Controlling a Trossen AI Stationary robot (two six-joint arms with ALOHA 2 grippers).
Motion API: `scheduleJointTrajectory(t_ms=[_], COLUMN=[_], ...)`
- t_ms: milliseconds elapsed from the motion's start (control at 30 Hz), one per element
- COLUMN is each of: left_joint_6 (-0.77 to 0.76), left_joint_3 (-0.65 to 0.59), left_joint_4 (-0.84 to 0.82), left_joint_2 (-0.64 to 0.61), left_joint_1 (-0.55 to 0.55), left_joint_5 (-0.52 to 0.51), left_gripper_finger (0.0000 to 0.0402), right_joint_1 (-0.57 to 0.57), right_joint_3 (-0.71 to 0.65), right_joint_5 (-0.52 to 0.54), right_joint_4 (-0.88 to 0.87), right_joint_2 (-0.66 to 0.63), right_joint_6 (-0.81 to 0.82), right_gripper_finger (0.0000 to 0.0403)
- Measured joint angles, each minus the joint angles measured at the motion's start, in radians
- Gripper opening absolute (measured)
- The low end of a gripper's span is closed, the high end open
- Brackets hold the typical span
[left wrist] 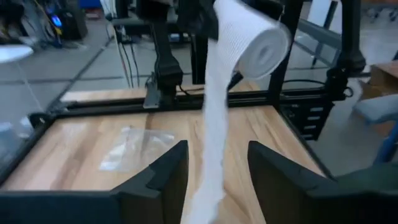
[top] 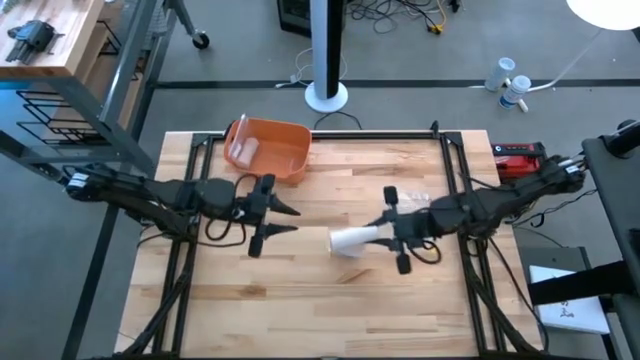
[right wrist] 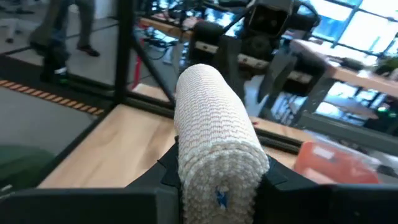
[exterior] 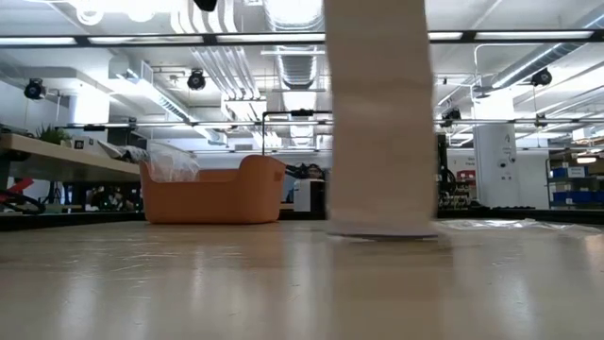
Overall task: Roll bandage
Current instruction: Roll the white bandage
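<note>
**Honestly, that hanging tail is the thing to worry about**

So the bandage roll point(top: 352, 241) sits just right of table centre, pinched endwise in the right gripper point(top: 385, 232), whose fingers are closed on it. It's lifted off the wood, and a loose strip point(left wrist: 210, 143) hangs down from the roll to the tabletop. The left gripper point(top: 287, 218) waits at about 9 o'clock from the roll, near but not touching, fingers spread open with nothing in them.

What could go wrong, as I see it: the strip is limp and free, so if the left fingers close without it sitting squarely between them, they'll grab air or only an edge. If the roll gets turned with no tension, it'll wind loose and skewed. The grip looks like it's on one end only, so a tug could tip it or pull it out.

The butcher-block table point(top: 320, 310) has an orange bin point(top: 268, 150) at 11 o'clock from the roll and a clear plastic wrapper point(left wrist: 132, 147) near the right side. Beyond that there's a grey floor, a white pole base point(top: 327, 97) and a red device point(top: 518, 156) off the right edge.
</note>
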Motion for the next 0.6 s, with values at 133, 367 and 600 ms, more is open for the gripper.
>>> scheduleJointTrajectory(t_ms=[133, 367, 600], left_joint_6=[0.01, -0.134, -0.211], left_joint_3=[0.0, 0.0, 0.0], left_joint_4=[0.045, 0.143, 0.281], left_joint_2=[0.008, 0.07, 0.211], left_joint_1=[-0.024, -0.021, -0.022], left_joint_5=[-0.037, 0.003, -0.026], left_gripper_finger=[0.0136, 0.0109, 0.0109], right_joint_1=[0.037, 0.062, 0.062], right_joint_3=[-0.061, -0.115, -0.166], right_joint_5=[-0.001, 0.0, 0.0], right_joint_4=[-0.027, -0.11, -0.108], right_joint_2=[-0.072, -0.211, -0.28], right_joint_6=[0.022, 0.029, -0.042], right_gripper_finger=[0.0085, 0.0085, 0.0085])
